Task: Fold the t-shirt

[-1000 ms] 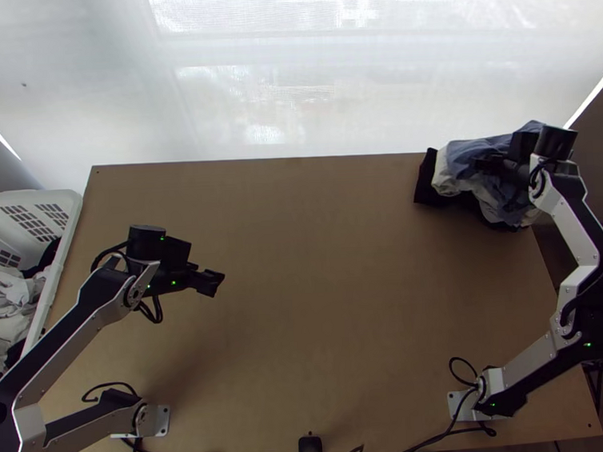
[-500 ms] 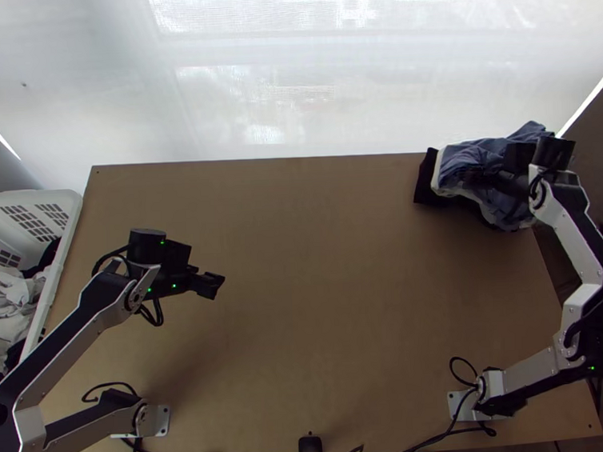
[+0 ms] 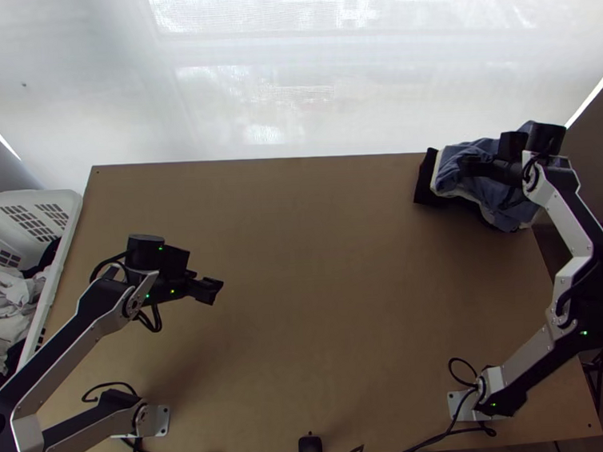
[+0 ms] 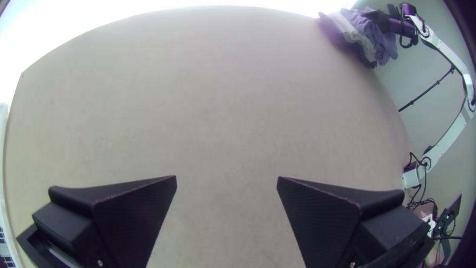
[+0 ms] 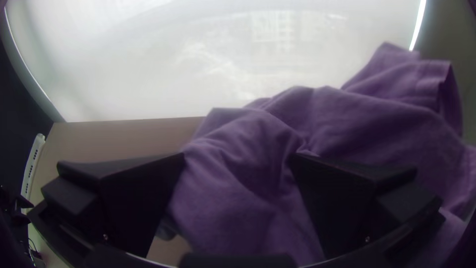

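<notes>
In the top view's upper right, the blue t-shirt (image 3: 505, 207) lies bunched over white cloth (image 3: 436, 182). The right gripper (image 3: 465, 167), its fingers parted, should pinch only the blue layer, then lift slowly so the white stays behind. The left gripper (image 3: 216, 286) waits open at centre left. Against a second ago, blue covers more white, and the right gripper sits further left.
</notes>
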{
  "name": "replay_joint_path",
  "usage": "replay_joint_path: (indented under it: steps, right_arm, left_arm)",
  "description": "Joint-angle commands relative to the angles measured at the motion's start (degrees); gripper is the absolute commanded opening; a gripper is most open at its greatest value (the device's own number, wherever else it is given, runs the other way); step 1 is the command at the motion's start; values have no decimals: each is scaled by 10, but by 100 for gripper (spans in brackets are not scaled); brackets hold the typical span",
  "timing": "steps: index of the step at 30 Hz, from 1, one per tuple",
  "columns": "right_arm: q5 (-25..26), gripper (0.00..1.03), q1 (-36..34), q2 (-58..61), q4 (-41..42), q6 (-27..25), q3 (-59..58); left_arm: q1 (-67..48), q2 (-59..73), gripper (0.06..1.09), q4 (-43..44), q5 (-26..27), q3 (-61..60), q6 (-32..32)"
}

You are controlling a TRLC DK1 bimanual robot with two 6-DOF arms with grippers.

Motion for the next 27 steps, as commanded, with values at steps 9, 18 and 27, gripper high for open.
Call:
replay_joint_path:
  steps: [9,18,27]
  right_arm:
    - [21,98,-15,65,27,-24,43]
    - [21,98,6,-192,-24,-7,0]
    - [110,98,173,-474,-61,7,-289]
  left_arm:
    - [1,-83,104,-46,-10,-30,14]
    - [24,-165,104,-16,-50,-43,-17]
    - [48,-349,104,88,-131,-114,-20]
